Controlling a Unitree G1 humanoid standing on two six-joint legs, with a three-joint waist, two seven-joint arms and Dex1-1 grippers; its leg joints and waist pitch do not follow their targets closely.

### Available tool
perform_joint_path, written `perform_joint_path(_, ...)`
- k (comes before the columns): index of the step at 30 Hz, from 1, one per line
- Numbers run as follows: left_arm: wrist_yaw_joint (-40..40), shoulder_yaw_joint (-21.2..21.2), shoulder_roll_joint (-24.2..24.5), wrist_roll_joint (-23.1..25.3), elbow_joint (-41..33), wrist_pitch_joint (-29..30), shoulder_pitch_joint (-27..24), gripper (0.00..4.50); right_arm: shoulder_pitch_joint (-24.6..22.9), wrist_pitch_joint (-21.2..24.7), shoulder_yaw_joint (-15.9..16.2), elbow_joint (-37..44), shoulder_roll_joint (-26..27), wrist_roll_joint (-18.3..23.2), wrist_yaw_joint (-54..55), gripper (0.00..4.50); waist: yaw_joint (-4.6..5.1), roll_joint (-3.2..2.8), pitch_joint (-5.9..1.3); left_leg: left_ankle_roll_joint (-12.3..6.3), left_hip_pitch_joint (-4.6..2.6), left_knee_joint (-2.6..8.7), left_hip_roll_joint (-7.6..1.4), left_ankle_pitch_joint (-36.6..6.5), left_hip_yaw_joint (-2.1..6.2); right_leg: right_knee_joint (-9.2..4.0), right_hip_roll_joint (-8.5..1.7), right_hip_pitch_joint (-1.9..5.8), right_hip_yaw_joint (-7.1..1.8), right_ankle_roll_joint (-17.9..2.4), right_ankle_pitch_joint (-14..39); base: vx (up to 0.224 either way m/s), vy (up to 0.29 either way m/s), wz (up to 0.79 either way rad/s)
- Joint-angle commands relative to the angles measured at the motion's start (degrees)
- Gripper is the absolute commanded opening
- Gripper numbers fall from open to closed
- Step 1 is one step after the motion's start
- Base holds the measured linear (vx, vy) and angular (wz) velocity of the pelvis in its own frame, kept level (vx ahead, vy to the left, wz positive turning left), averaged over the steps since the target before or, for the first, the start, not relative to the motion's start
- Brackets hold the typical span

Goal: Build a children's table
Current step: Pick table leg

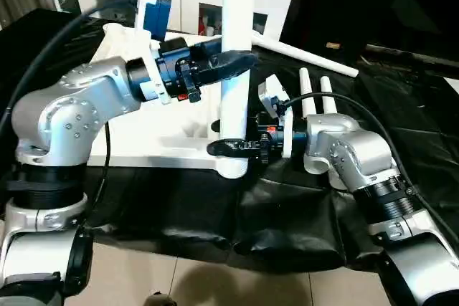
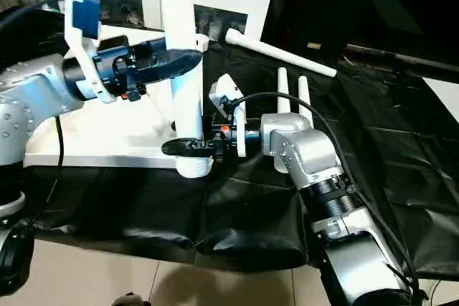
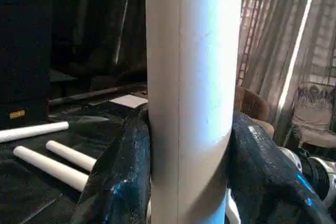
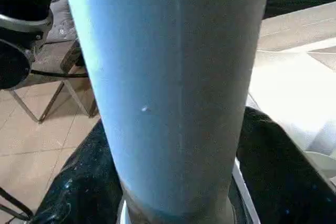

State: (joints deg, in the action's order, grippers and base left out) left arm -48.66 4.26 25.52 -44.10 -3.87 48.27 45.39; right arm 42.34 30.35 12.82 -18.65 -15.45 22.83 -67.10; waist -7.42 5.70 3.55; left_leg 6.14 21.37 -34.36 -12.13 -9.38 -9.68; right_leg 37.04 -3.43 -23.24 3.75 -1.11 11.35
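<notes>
the long white tapered plastic tube leg (image 1: 237, 41) stands upright, its long axis vertical, with its lower end free in the air above the near edge of the white plastic rectangular tabletop (image 1: 154, 137), which lies on a black cloth (image 1: 301, 213). the left end effector (image 1: 240, 62) is clamped on this leg higher up. the right end effector (image 1: 228, 148) is around the leg just above its lower end, and is nearer to that end; if its fingers press or are loosening, i cannot tell. the leg looks smooth, plain and straight. three more white tube legs (image 1: 315, 94) lie on the cloth beyond the right arm.
</notes>
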Motion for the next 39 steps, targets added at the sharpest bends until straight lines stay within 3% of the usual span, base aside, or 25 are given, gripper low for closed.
perform_joint_path(1,-1.84,-1.19,-0.08,-1.09,-2.00,0.21,1.17,1.77,0.14,-0.67,-0.22,-0.04,-1.05,-0.34,-0.72,3.02,-0.11,-1.21,-4.19,2.18,-0.77,3.75,-0.93,-8.13,0.01,-3.74,-4.02,3.42,-2.68,-9.70,5.46,0.000,0.000,0.00)
perform_joint_path(18,-2.45,-2.10,-0.14,0.04,-1.23,-0.40,1.24,1.77,-0.69,1.59,-0.60,1.53,-1.16,1.04,-3.32,3.02,-0.57,-0.97,-4.25,2.28,-0.73,3.70,-0.92,-7.83,-0.02,-3.71,-3.98,3.48,-2.68,-9.83,4.86,0.000,0.000,0.00)
perform_joint_path(29,-2.73,-1.23,0.75,0.61,0.15,-0.98,1.40,1.77,0.32,2.49,-2.97,0.73,-0.36,2.84,-2.80,3.02,-0.62,-1.13,-4.31,2.24,-0.77,3.70,-0.88,-7.75,0.00,-3.63,-3.94,3.46,-2.65,-9.87,4.51,0.000,0.000,0.00)
perform_joint_path(30,-2.73,-1.23,0.75,0.61,0.15,-0.98,1.40,1.77,0.32,2.49,-2.97,0.73,-0.36,2.84,-2.80,3.28,-0.61,-1.13,-4.31,2.24,-0.79,3.71,-0.90,-7.77,0.01,-3.61,-3.95,3.44,-2.64,-9.89,4.43,0.000,0.000,0.00)
perform_joint_path(36,-3.02,-0.39,1.21,0.29,1.01,-0.84,1.87,1.77,-0.15,3.05,-2.03,1.13,-1.26,2.52,-3.25,3.72,-0.66,-1.26,-4.34,2.52,-0.80,3.73,-0.93,-7.85,0.04,-3.59,-4.00,3.49,-2.63,-10.08,3.94,0.000,0.000,0.00)
perform_joint_path(39,-3.02,-0.53,1.10,0.19,0.88,-0.80,1.85,1.77,-0.19,2.49,-1.81,0.95,-1.12,1.93,-3.01,3.73,-0.68,-1.23,-4.35,2.54,-0.74,3.69,-0.89,-7.68,0.03,-3.54,-4.02,3.54,-2.64,-10.24,3.56,0.000,0.000,0.00)
